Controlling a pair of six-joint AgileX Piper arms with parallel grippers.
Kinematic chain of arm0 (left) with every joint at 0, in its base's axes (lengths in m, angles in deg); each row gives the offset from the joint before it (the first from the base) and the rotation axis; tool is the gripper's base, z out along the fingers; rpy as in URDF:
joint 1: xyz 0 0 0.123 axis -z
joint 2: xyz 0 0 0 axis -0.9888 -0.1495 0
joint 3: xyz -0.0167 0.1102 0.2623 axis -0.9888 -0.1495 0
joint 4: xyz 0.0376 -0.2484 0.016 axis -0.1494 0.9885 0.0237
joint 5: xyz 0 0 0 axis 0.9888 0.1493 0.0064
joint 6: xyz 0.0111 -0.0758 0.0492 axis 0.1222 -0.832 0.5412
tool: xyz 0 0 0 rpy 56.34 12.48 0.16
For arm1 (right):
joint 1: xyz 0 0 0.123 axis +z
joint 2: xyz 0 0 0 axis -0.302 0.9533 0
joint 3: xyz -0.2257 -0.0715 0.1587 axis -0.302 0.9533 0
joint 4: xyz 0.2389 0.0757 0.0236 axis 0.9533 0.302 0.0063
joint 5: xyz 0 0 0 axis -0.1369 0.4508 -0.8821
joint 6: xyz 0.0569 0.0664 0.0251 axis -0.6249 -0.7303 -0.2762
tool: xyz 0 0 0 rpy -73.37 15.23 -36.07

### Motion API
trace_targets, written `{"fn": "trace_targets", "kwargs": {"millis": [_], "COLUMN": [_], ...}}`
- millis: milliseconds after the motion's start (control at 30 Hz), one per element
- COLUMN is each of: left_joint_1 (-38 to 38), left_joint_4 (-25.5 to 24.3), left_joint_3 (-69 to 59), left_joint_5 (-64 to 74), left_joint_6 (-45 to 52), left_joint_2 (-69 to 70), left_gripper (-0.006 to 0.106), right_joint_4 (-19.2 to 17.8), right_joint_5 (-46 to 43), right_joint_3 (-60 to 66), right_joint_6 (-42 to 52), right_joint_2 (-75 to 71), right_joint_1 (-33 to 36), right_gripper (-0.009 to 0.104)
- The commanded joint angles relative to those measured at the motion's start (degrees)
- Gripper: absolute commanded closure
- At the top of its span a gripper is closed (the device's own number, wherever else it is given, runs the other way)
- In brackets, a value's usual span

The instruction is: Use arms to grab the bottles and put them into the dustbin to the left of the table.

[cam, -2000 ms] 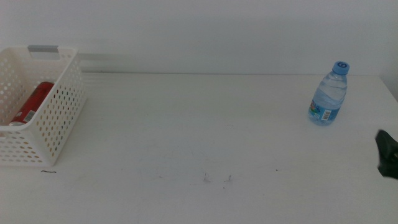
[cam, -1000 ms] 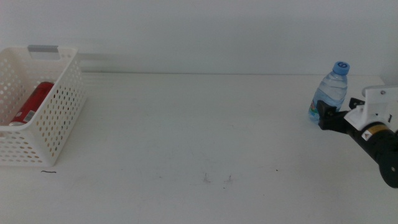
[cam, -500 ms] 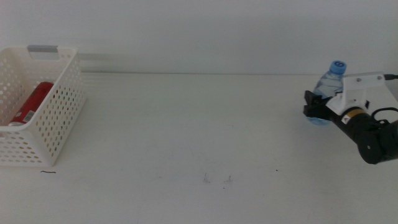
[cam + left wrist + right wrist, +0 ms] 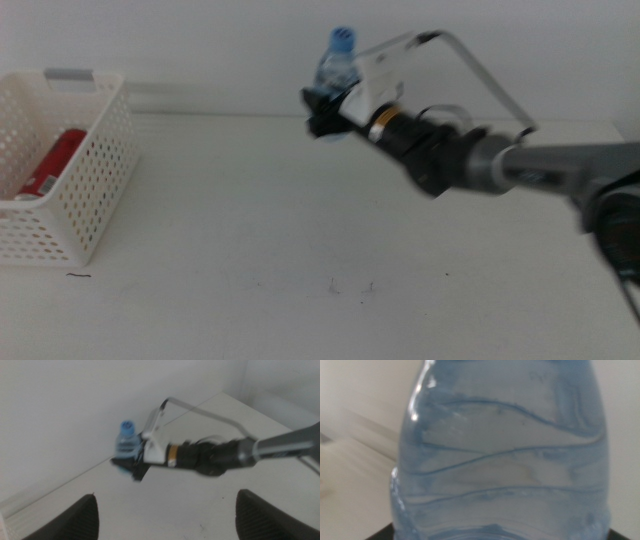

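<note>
One red soda can lies in the dustbin. Right gripper clamps the water bottle in the air, well right of the dustbin; drop pending. Left gripper wide, idle.

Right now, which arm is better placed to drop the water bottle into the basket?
The right arm: its pincer already holds the water bottle in the air, partway toward the basket. The left pincer is open, empty and hangs back.

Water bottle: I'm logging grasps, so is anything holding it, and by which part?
The right tool holds the water bottle by its lower body, upright above the table. The left tool holds nothing.
</note>
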Motion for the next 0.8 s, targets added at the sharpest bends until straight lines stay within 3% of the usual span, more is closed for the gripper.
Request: {"fn": "trace_targets", "kwargs": {"millis": [0,67,100,167,300,667,767], "left_joint_1": [0.5,0.5,0.5,0.5,0.5,0.5,0.5], "left_joint_4": [0.0,0.1,-0.5,-1.2,-2.6,-4.4,-4.4], "left_joint_3": [0.2,0.2,0.2,0.2,0.2,0.2,0.2], "left_joint_5": [-0.6,-1.2,-1.4,-1.8,-1.8,-2.3,-2.3], "left_joint_6": [-0.4,-0.4,-0.4,-0.4,-0.4,-0.4,-0.4], "left_joint_2": [0.3,0.3,0.3,0.3,0.3,0.3,0.3], "left_gripper": [0.007,0.007,0.007,0.007,0.007,0.007,0.007], "right_joint_4": [5.9,13.2,14.1,11.0,-0.4,-0.1,-0.1], "right_joint_5": [-3.5,-6.1,-5.2,-3.8,-2.9,-1.1,-1.3], "right_joint_3": [-2.1,-1.0,-1.0,-1.0,-1.0,-1.1,-1.1], "right_joint_6": [0.5,5.6,7.0,7.1,4.4,3.5,3.5], "right_joint_2": [2.5,2.6,2.7,3.0,4.0,5.9,6.7], "right_joint_1": [1.5,2.9,3.2,3.8,5.0,6.8,7.0], "right_gripper": [0.098,0.098,0.098,0.098,0.098,0.097,0.09]}}
